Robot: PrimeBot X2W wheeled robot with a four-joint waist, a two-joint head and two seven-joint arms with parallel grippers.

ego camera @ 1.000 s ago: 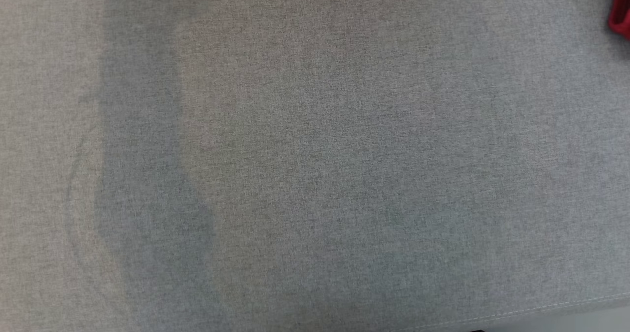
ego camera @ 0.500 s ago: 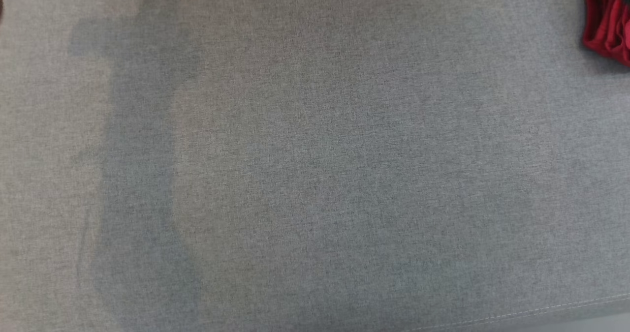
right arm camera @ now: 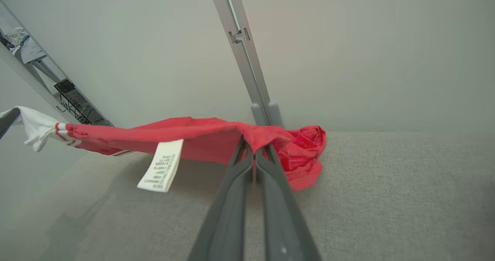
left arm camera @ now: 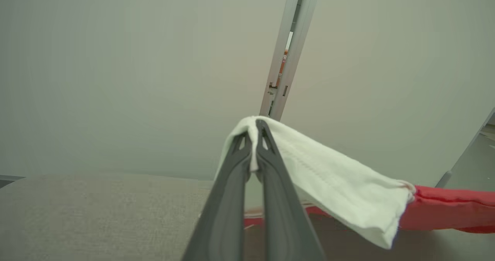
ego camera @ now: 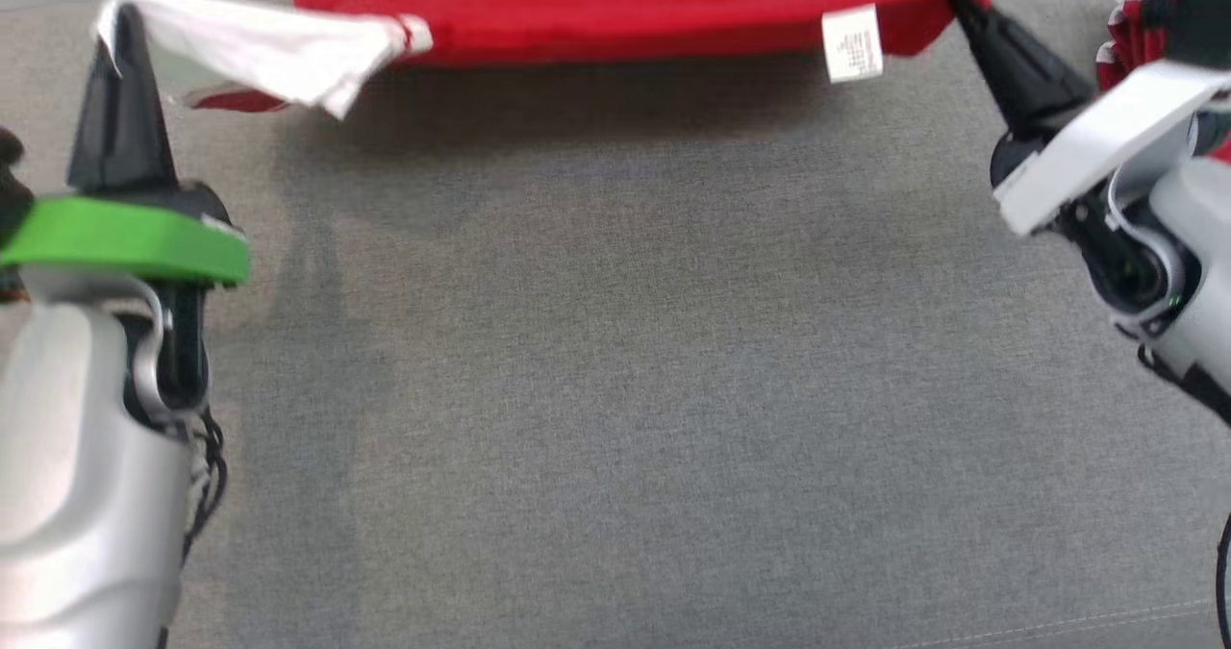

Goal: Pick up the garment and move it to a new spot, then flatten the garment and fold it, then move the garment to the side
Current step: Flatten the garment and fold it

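Note:
The garment (ego camera: 577,0) is red with a white sleeve end and hangs stretched between my two grippers above the far part of the grey fabric surface (ego camera: 615,389). My left gripper (ego camera: 120,24) is shut on the white sleeve (left arm camera: 328,176), its tips (left arm camera: 255,123) pinching the cloth. At the other end, my right gripper (ego camera: 962,5) is shut on a red corner (right arm camera: 193,137), its tips (right arm camera: 253,143) buried in the fabric. A white care label (ego camera: 851,43) dangles from the red edge near the right gripper. The garment casts a shadow on the surface below.
A crumpled red cloth (right arm camera: 305,156) with white stripes lies on the surface at the far right, behind my right arm (ego camera: 1125,24). A pale wall with a grey upright post (right arm camera: 247,60) stands behind the surface. The surface's stitched front edge (ego camera: 1058,620) runs along the bottom right.
Both arms and the stretched red garment have come into the head view, which before held just the grey surface and the red cloth at the upper right.

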